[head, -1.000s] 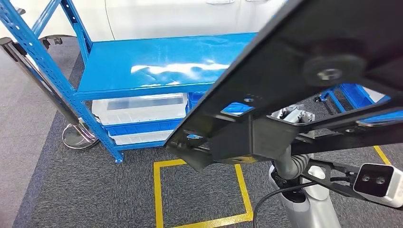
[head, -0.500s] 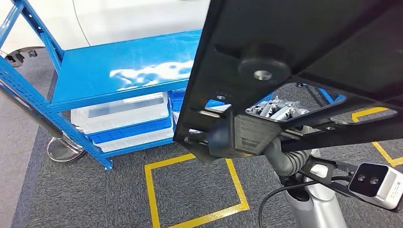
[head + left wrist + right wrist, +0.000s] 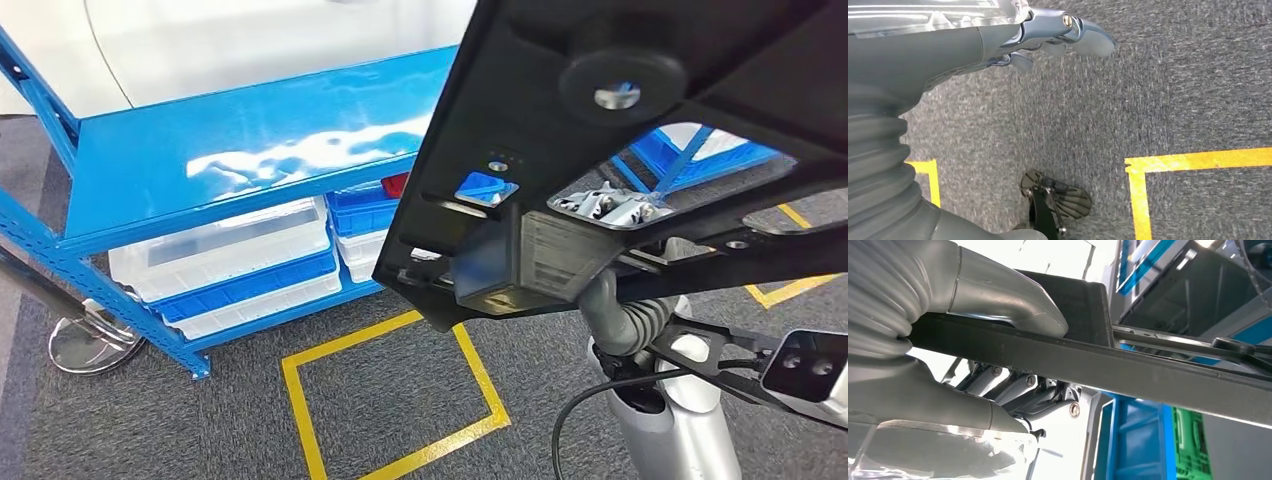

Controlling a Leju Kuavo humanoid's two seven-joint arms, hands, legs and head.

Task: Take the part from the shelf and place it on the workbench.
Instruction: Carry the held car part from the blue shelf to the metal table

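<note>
The big black part (image 3: 640, 150) is up in the air, held steeply tilted in the right hand (image 3: 998, 385), thumb on its near face and fingers behind it; its long side runs across in front of the blue shelf (image 3: 240, 150). A label on its block is too blurry to read. The left hand (image 3: 1048, 35) hangs over grey carpet (image 3: 380, 390) with yellow lines (image 3: 300, 420), fingers loosely curled and holding nothing.

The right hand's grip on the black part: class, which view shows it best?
The right wrist view: the right hand clamps the black part, thumb on one face, fingers on the other. The head view shows the part hiding most of that hand.
</note>
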